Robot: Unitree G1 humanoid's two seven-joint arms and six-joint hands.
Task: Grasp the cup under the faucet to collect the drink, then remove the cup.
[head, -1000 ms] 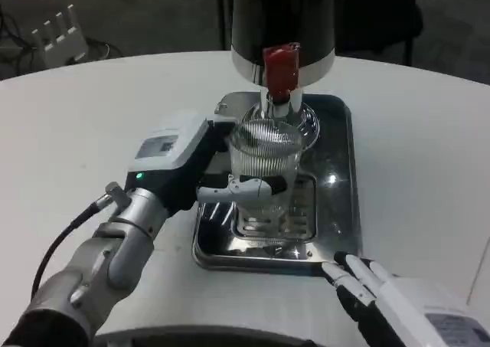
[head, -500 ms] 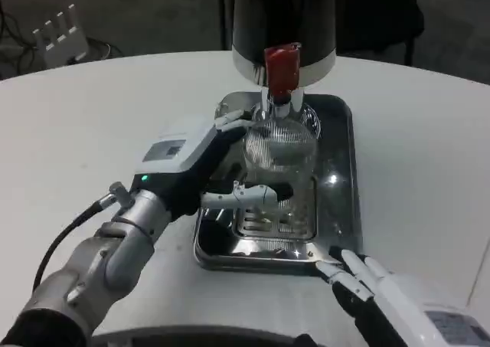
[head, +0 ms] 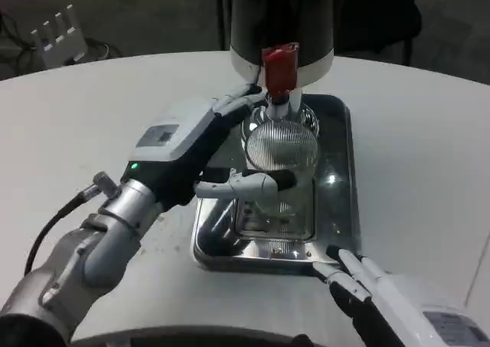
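White round table (head: 429,132), shiny metal drip tray (head: 337,171) resting on it, small white ribbed object (head: 57,33) on the dark floor beyond, upper left

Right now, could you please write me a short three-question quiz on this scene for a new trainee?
1. True or false: the left hand grips the ribbed clear cup.
2. Where is the cup? A) on the bare white table beside the tray; B) above the metal tray, below the red faucet handle; C) in the right hand.
3. Fill in: the right hand sits at the tray's near ____ corner, holding nothing.

Key: 1 false; 2 B; 3 right.
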